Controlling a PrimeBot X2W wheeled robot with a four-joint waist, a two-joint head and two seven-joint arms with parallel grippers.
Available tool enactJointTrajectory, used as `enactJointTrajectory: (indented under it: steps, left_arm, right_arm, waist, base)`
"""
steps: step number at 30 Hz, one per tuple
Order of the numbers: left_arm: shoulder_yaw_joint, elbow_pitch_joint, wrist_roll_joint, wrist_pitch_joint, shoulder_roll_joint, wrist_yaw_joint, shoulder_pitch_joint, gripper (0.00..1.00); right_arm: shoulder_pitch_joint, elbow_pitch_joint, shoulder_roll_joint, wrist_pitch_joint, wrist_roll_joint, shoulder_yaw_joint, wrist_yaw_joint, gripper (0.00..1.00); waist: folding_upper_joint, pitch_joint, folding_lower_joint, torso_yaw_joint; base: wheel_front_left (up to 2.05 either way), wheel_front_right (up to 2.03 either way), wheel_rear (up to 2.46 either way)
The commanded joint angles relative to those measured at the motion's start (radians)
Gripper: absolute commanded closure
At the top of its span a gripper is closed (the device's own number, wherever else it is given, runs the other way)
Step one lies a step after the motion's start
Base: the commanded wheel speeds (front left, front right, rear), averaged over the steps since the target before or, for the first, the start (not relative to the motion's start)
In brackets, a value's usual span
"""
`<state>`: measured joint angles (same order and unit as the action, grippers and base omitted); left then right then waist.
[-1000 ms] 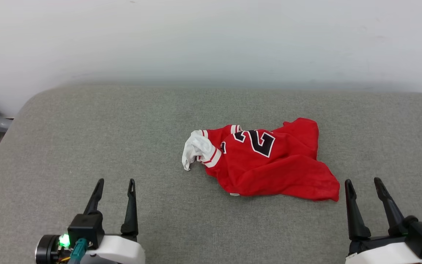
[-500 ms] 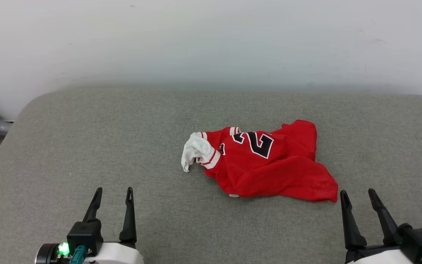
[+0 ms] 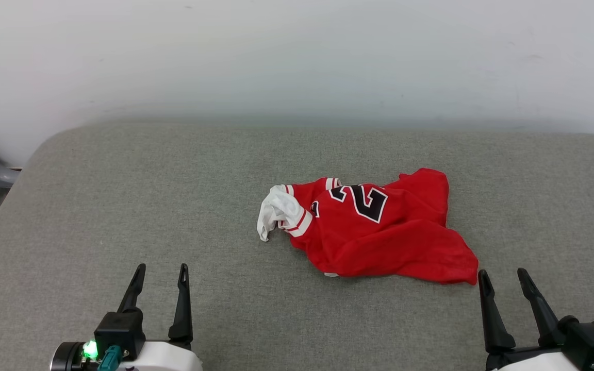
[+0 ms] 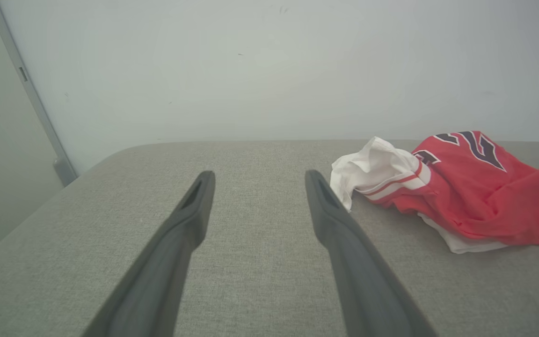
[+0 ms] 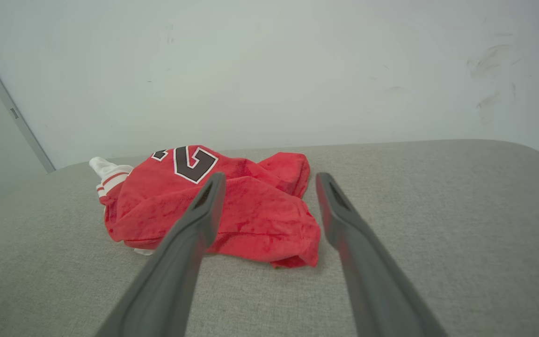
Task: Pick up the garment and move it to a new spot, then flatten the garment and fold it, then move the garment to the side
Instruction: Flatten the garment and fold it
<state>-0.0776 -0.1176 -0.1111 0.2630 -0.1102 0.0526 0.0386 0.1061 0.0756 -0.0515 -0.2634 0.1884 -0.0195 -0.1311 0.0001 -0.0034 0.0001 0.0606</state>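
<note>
Left gripper (image 3: 163, 266) and right gripper (image 3: 502, 271) gape over grey cushion (image 3: 121, 196), white wall (image 3: 297, 51) behind

Crumpled garment (image 3: 379, 232): a red jersey lying in a loose heap on the grey fabric surface (image 3: 121, 196), right of centre. The black, white-outlined number faces up. A bunched white sleeve with red-and-white striped trim projects at its left end.
</note>
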Motion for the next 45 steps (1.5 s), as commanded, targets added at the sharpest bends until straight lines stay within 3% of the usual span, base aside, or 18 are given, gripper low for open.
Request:
enactJointTrajectory:
  steps: [1,10,16,22,27,31,38,45]
  left_arm:
    - [0.006,-0.001,0.004,0.003,0.005,-0.004,0.011,0.0]
    - [0.029,-0.003,0.026,0.003,0.022,-0.025,0.01,0.0]
    - [0.038,0.003,0.036,0.003,0.034,-0.034,-0.005,0.0]
    - [0.042,0.011,0.041,0.003,0.042,-0.043,-0.041,0.0]
    - [0.042,0.013,0.046,0.003,0.046,-0.05,-0.072,0.0]
    - [0.042,0.017,0.045,0.003,0.05,-0.052,-0.09,0.0]
    - [0.038,0.03,0.041,0.002,0.055,-0.054,-0.117,0.0]
    - [0.034,0.049,0.036,0.003,0.058,-0.05,-0.15,0.0]
  right_arm:
    - [0.01,0.003,0.002,-0.002,0.003,0.001,0.001,0.0]
    - [-0.028,-0.011,0.002,-0.002,-0.011,-0.016,0.001,0.0]
    - [-0.154,-0.052,0.001,-0.002,-0.077,-0.051,0.001,0.0]
    - [-0.38,-0.063,-0.115,-0.002,-0.076,-0.036,0.001,0.0]
    - [-0.57,0.048,-0.255,0.004,0.004,0.062,0.001,0.0]
    - [-0.71,0.167,-0.376,0.138,0.13,0.231,0.001,0.0]
    - [-0.871,0.233,-0.574,0.567,0.44,0.601,0.001,0.0]
    - [-0.972,0.256,-0.666,0.914,0.616,0.82,0.001,0.0]
  waist:
    - [-0.0001,0.0,-0.0001,0.0]
    - [-0.0001,0.002,-0.0001,0.004]
    - [-0.0001,0.026,-0.0001,0.006]
    - [-0.0001,0.081,-0.0001,0.018]
    - [-0.0001,0.117,-0.0001,0.035]
    - [-0.0001,0.139,-0.0001,0.049]
    - [-0.0001,0.187,-0.0001,0.076]
    - [-0.0001,0.254,-0.0001,0.106]
  base:
    - [0.0,0.0,0.0]
    - [0.0,0.0,0.0]
    - [0.0,0.0,0.0]
    - [0.0,0.0,0.0]
    - [0.0,0.0,0.0]
    - [0.0,0.0,0.0]
    - [0.0,0.0,0.0]
    - [0.0,0.0,0.0]
